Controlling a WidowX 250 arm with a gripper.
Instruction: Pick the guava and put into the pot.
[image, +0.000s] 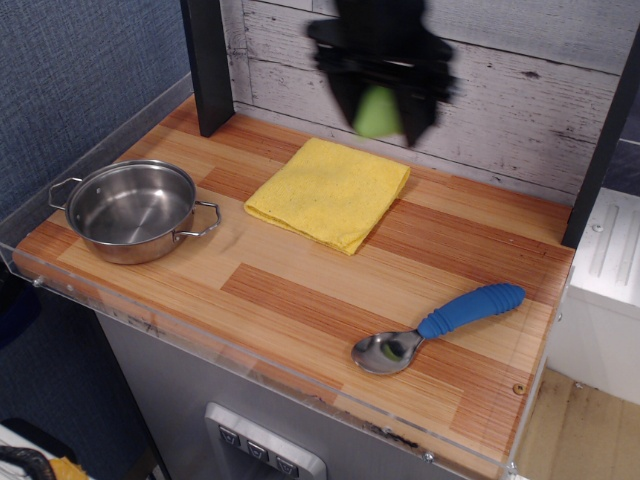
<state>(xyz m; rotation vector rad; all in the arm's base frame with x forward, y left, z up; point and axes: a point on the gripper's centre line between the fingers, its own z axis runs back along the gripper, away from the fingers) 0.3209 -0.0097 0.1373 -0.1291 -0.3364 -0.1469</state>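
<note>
Gripper (378, 108) — blurred, raised well above the table (330, 290), over the far edge of the yellow cloth (328, 192) and in front of the whitewashed plank wall (560, 100). Fingers closed on the guava (377, 111), seen as a light-green blob between the dark jaws, clear of every surface. Pot (132, 211) — stainless steel, two wire loop handles, upright near the left front corner, well apart from the gripper, nothing visible inside. Blue-handled spoon (435, 325) lying flat near the right front edge, bowl pointing left.
</note>
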